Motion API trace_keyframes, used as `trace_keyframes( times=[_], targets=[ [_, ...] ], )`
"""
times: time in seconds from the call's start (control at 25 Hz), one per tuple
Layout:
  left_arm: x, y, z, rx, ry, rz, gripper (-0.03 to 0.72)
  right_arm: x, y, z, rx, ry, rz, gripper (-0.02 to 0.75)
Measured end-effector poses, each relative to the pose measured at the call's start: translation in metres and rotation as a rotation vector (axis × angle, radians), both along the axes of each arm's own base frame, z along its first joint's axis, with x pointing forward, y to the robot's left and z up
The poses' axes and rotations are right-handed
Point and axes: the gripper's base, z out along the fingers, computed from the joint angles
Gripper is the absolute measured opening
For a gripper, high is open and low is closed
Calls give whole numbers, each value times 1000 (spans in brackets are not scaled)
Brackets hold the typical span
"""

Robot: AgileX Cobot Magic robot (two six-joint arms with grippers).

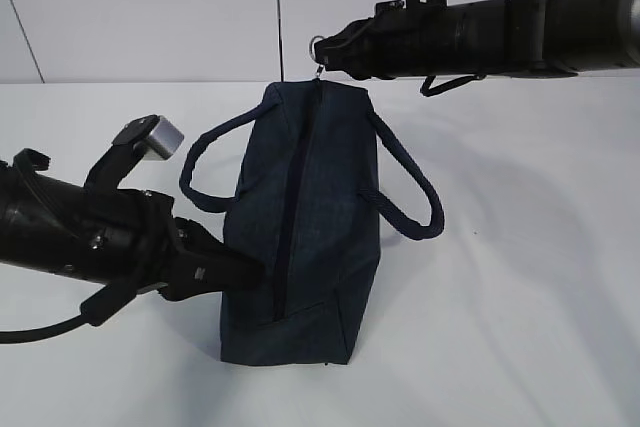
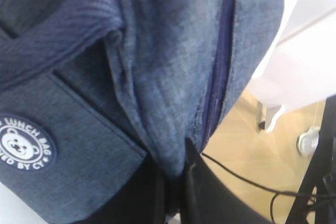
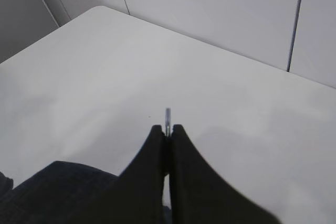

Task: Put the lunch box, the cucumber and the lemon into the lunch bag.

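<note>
The navy lunch bag (image 1: 310, 217) stands on the white table, its zipper (image 1: 290, 207) running along the top and looking closed. My left gripper (image 1: 255, 272) is shut on a fold of the bag's fabric at the near end; in the left wrist view this gripper (image 2: 176, 182) pinches cloth just below the zipper (image 2: 218, 77), beside the round white logo (image 2: 23, 142). My right gripper (image 1: 320, 52) is shut on the metal ring pull (image 3: 167, 115) at the bag's far end, held above the table. The lunch box, the cucumber and the lemon are out of view.
Two loop handles (image 1: 205, 172) (image 1: 410, 197) hang out to either side of the bag. White table (image 1: 520, 297) surrounds it, with a pale wall close behind. The left wrist view shows floor and cables (image 2: 252, 182) past the table's edge.
</note>
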Motion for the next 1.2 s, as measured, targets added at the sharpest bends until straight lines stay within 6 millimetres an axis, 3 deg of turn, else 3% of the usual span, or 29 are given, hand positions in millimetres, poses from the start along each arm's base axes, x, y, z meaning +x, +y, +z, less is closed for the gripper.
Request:
trace_keyframes(
  times=[0.16,0.32,0.44,0.56,0.92,1.08,1.2],
  targets=[
    [1,1,0,8,-4,16,66,0,0,-1,2,4,-1,0],
    [2,2,-3,29,-9,36,298,0,0,0,12,10,-3,0],
    [3,3,-3,28,-9,47,385,0,0,0,20,17,-7,0],
    [2,3,7,14,-40,57,405,0,0,0,24,20,-9,0],
    [-4,17,67,-37,-182,233,397,0,0,0,25,21,-10,0],
    [11,14,96,-22,-190,260,387,0,0,0,26,21,-8,0],
    [33,6,122,5,-210,262,384,0,0,0,26,21,-8,0]
  ],
)
